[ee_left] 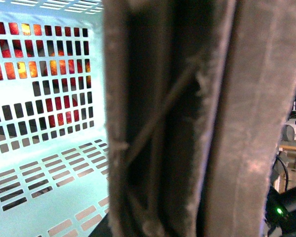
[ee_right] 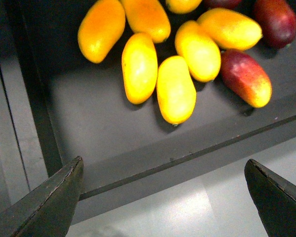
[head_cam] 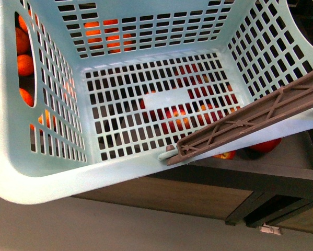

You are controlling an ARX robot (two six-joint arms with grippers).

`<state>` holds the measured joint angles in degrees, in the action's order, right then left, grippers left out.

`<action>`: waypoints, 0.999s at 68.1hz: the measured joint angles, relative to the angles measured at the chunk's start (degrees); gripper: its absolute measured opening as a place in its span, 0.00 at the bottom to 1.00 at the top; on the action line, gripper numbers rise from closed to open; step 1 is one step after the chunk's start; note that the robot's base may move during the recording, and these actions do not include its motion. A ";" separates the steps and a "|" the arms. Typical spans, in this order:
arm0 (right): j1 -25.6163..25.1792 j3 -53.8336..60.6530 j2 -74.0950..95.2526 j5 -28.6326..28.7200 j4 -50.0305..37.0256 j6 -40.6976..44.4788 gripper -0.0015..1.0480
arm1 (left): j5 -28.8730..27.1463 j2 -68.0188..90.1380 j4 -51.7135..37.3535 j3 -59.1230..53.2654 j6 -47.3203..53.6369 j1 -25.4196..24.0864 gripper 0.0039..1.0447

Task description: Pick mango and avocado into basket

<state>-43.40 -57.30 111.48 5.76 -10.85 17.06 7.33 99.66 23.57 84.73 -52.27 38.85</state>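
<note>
My right end effector [ee_right: 163, 163], jaws spread wide, faces a smooth, likely slippery mango [ee_right: 175, 90] at 12 o'clock, best gripped gently across its middle.

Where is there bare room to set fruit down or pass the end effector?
The basket floor is bare between its slotted walls. The dark tray is bare between the mangoes and its near lip; beyond, mangoes crowd together.
</note>
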 joint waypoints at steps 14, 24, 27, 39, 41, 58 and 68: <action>1.51 -11.82 14.49 -1.09 3.34 4.15 0.92 | 0.00 0.00 0.00 0.00 0.00 0.00 0.13; 2.62 -19.21 23.37 -1.66 6.16 4.15 0.92 | -0.07 0.00 0.00 0.00 0.02 0.00 0.13; 2.95 -21.51 25.88 -1.77 7.08 4.04 0.92 | -0.04 0.00 0.00 0.00 0.02 0.00 0.13; 3.87 -30.58 33.99 -2.14 10.43 2.95 0.92 | 0.04 0.00 0.00 0.00 0.00 0.00 0.13; 4.02 -32.48 35.36 -2.12 11.15 2.36 0.92 | 0.04 0.00 0.00 0.00 0.00 0.00 0.13; 4.90 -46.34 43.41 -1.73 15.39 -2.47 0.92 | 0.00 0.00 0.00 0.00 0.00 0.00 0.13; 5.53 -54.40 46.95 -1.60 18.05 -4.85 0.92 | -0.02 0.00 0.00 0.00 0.00 0.00 0.13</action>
<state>-37.87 -111.70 158.43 4.16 7.20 12.21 7.31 99.66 23.57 84.73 -52.27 38.85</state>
